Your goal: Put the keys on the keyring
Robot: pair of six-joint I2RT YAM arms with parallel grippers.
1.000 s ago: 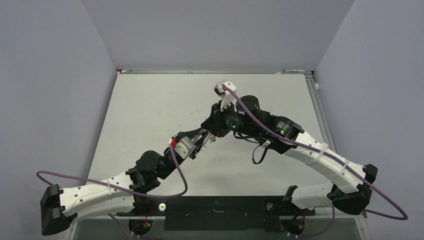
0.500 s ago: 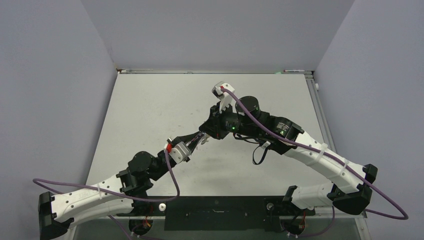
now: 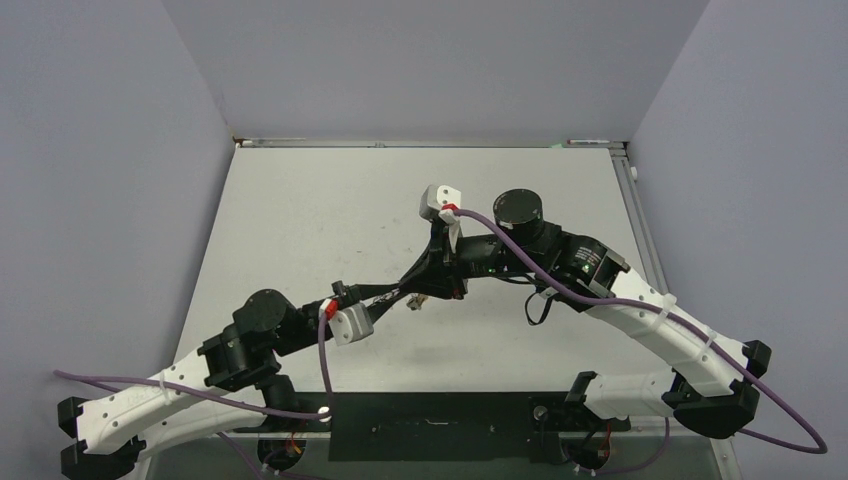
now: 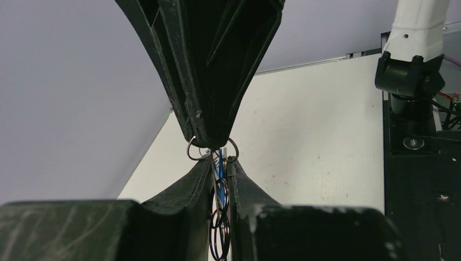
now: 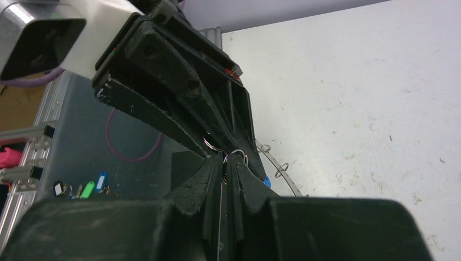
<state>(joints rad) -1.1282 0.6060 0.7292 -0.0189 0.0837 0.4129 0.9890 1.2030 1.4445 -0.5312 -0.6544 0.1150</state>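
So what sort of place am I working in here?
Probably a lab robot test cell: a bare white table boxed in by plain grey walls, a black mounting plate at its near edge, and purple cables looping about.

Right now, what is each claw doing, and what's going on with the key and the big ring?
Left claw: shut on a blue-tagged key.
Right claw: shut, tip to tip with the left claw; it pinches thin ring wire.
Blue-tagged key: pinched, up off the table.
Keyring: up in the air, curving out beside the claw tips.
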